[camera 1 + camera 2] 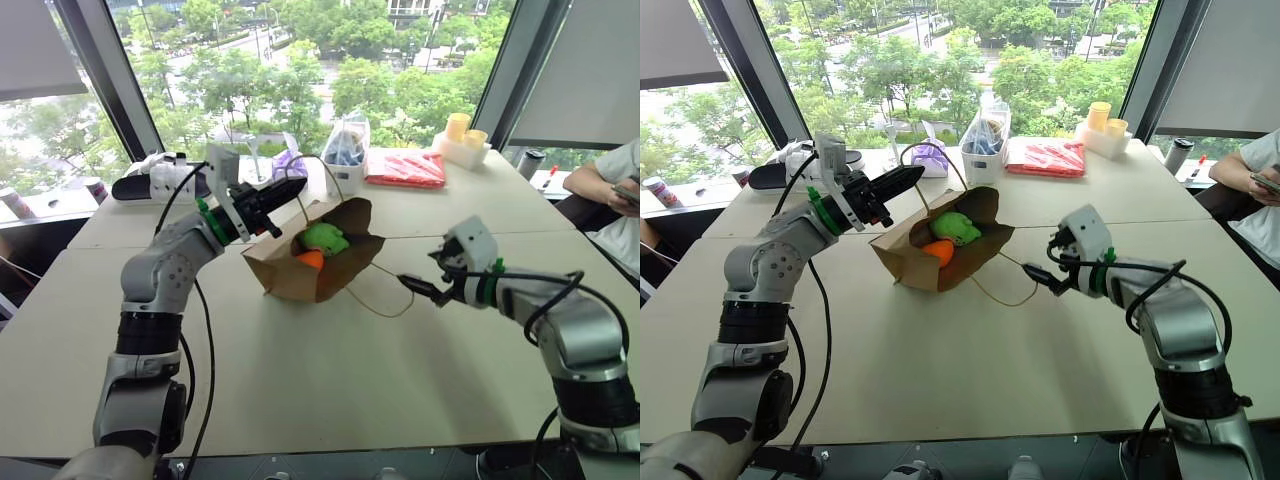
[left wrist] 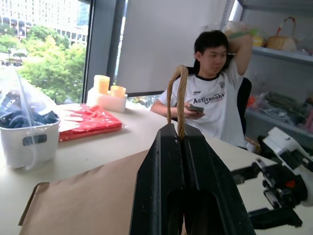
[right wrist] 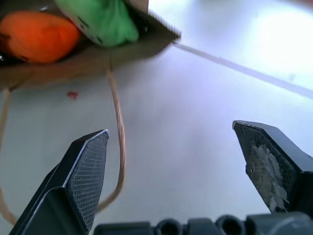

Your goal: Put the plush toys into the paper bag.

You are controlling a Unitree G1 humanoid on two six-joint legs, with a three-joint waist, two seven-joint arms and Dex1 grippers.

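Observation:
The brown paper bag [image 1: 290,265] leans on the table with its mouth open toward my right arm. Inside the mouth sit the lime-green plush toy [image 1: 323,238] and, just below it, the orange-red plush toy [image 1: 311,260]. My left gripper [image 1: 298,186] is above the bag's far edge, shut on one tan loop handle [image 2: 178,98], which rises from between its fingers. My right gripper [image 1: 410,287] hovers low over the table to the right of the bag, open, with nothing between its fingers. The bag's other handle [image 3: 119,147] sticks out above the table toward my right gripper.
Along the far edge stand a purple tied pouch [image 1: 290,163], a white tub holding a clear plastic bag [image 1: 346,155], a red packet [image 1: 405,168] and yellow cups [image 1: 462,135]. A person [image 1: 610,190] sits at the table's right corner. A black and white device [image 1: 150,182] lies far left.

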